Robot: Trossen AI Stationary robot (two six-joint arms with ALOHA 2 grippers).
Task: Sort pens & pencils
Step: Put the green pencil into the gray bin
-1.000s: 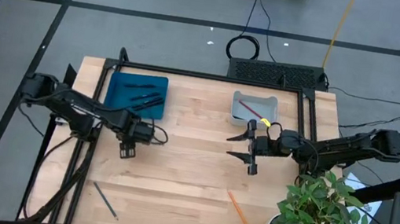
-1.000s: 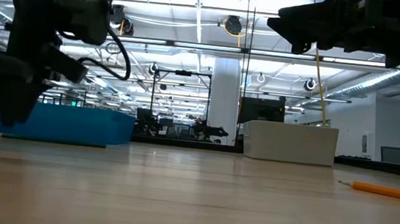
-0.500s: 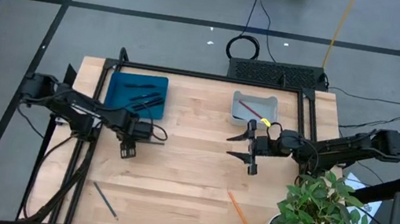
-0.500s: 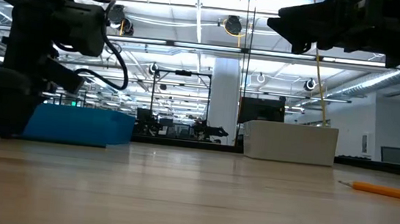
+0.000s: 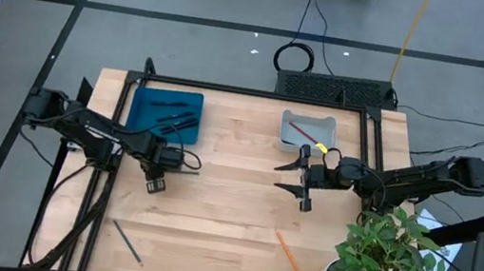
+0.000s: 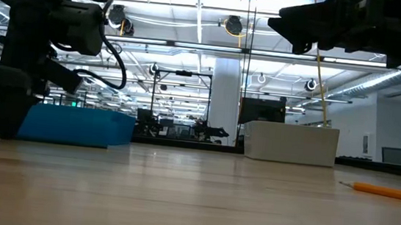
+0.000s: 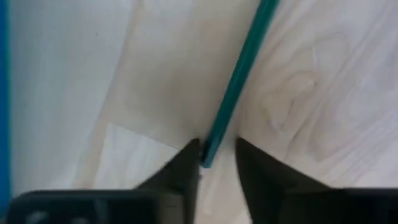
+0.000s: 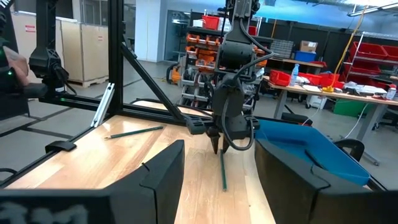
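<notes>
The blue tray (image 5: 144, 102) holds about three dark pens (image 5: 172, 119), and the grey tray (image 5: 292, 131) holds one red pencil (image 5: 300, 130). On the table (image 5: 232, 201) lie two more pencils, one orange (image 5: 290, 258) and one dark (image 5: 127, 241). The left gripper (image 5: 156, 183), just in front of the blue tray, pinches a green pencil (image 7: 235, 83) with its fingers nearly closed; the right gripper (image 5: 305, 180) hangs half open and empty near the grey tray.

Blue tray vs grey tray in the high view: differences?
The blue tray is wider and shallower; the grey tray is smaller with taller walls. The blue tray holds dark pens; the grey tray holds a red pencil. Both sit along the far edge of the table.
</notes>
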